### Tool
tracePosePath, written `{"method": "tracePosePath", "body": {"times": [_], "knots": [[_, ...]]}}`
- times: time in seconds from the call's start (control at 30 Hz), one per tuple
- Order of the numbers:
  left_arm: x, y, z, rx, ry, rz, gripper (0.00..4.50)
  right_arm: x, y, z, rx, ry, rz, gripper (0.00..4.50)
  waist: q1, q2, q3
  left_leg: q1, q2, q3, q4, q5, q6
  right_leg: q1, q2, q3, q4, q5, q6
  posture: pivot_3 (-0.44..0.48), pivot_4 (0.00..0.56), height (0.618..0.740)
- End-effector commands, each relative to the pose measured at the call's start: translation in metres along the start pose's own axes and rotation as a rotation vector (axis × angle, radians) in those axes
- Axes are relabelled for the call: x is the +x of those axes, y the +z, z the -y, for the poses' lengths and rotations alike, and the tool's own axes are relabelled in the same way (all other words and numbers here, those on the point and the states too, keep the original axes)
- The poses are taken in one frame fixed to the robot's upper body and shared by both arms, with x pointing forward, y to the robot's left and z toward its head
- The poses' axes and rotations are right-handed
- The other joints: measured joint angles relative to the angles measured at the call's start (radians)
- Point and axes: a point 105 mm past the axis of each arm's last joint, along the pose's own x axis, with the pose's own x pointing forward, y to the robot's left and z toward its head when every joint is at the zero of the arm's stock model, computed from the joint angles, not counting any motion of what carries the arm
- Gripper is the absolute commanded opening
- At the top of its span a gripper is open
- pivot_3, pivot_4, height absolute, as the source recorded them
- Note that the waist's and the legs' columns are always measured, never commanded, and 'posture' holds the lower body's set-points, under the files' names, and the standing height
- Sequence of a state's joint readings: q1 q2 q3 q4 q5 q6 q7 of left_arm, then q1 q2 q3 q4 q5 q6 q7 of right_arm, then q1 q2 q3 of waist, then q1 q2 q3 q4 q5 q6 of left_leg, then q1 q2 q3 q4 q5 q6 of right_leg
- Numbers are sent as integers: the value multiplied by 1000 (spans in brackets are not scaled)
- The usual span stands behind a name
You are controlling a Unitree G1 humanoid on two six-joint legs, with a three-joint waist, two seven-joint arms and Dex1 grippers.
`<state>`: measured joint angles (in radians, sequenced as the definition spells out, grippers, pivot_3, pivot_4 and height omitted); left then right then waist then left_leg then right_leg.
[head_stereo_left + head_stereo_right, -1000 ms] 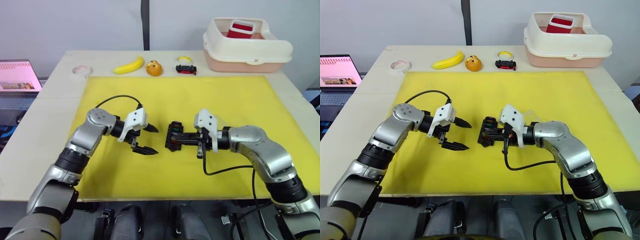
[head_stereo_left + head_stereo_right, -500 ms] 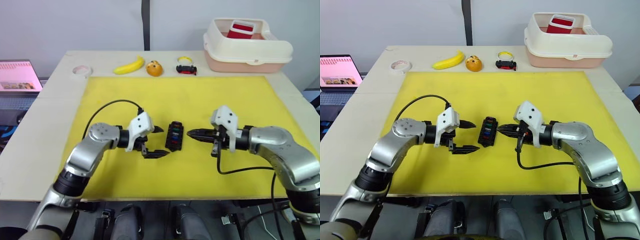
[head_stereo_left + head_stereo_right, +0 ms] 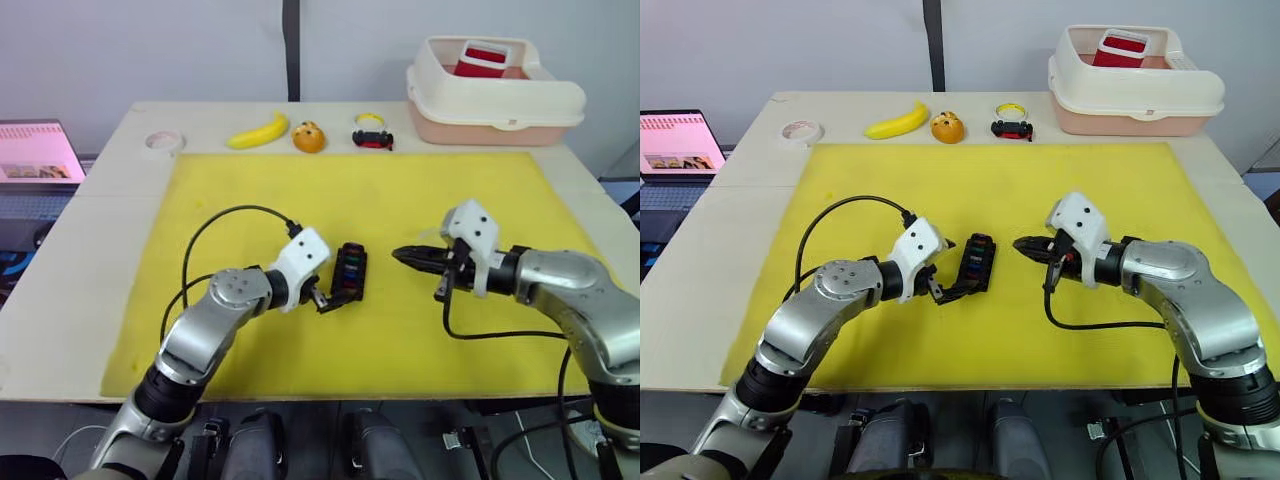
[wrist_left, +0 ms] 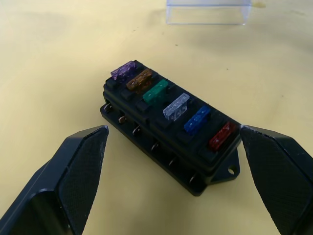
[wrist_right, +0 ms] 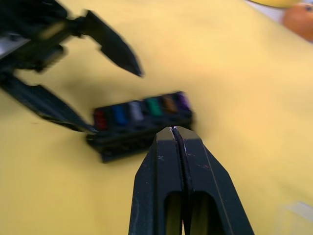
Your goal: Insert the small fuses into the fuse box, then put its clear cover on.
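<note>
With six small fuses (image 4: 168,106) already seated in one row of the fuse box (image 3: 349,273), we judge the job now turns to the clear cover (image 4: 209,12). The black block rests on the yellow mat (image 3: 250,190) at the middle of the bench (image 3: 100,180). Our left claw (image 3: 327,288) is spread wide, one finger on either side of the box's near end and apparently not yet touching it. Our right claw (image 3: 398,255) points at the box from the other side, well apart, fingers pressed together and holding nothing. The cover lies on the mat to the right of the box, empty and untouched.

To do this step well, we judge the left claw should close gently on the block's sides, low enough to spare the fuse tops, and hold it flat. The right would then need to open, take the shell by its long edges and bring it down square, since a tilted cover could catch on the fuses.

Half a second ago the left claw hung just beside the box; now it has slid forward to bracket it. The right claw has drawn back a little toward its own side and has stayed closed. One second ago that right claw was at the box itself. A banana (image 3: 257,131) and a cream bin (image 3: 495,105) sit along the far edge.
</note>
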<state>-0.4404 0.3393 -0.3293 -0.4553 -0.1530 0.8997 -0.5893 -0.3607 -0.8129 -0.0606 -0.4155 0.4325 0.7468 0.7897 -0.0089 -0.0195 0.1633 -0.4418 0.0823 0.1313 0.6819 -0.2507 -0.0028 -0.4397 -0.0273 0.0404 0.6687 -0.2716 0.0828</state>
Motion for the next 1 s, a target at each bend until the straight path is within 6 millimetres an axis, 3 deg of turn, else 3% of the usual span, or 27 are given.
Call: {"method": "tracePosePath", "body": {"times": [0.03,0.17,0.37,0.73,1.0], "knots": [[-4,16,-1,42,24,48,4500,-20,12,35,-47,-153,-7,23,1,0,0,0,0,0,0,0,0,0,0,0,0,0,0,0,150,739],[-11,19,-5,36,22,54,4500,-33,2,43,20,-189,-101,1320,0,0,0,0,0,0,0,0,0,0,0,0,0,0,0,0,150,739],[-13,16,-4,19,5,45,4500,-48,-24,48,86,-248,-279,4462,0,0,0,0,0,0,0,0,0,0,0,0,0,0,0,0,150,739],[0,12,13,-13,8,20,4500,-28,-51,58,247,-292,-354,4462,-2,0,0,0,0,0,0,0,0,0,0,0,0,0,0,0,150,739],[5,9,14,0,43,-4,4500,-11,-61,68,320,-290,-375,4462,-1,0,0,0,0,0,-1,0,0,0,0,0,-1,0,0,0,150,739]]}}
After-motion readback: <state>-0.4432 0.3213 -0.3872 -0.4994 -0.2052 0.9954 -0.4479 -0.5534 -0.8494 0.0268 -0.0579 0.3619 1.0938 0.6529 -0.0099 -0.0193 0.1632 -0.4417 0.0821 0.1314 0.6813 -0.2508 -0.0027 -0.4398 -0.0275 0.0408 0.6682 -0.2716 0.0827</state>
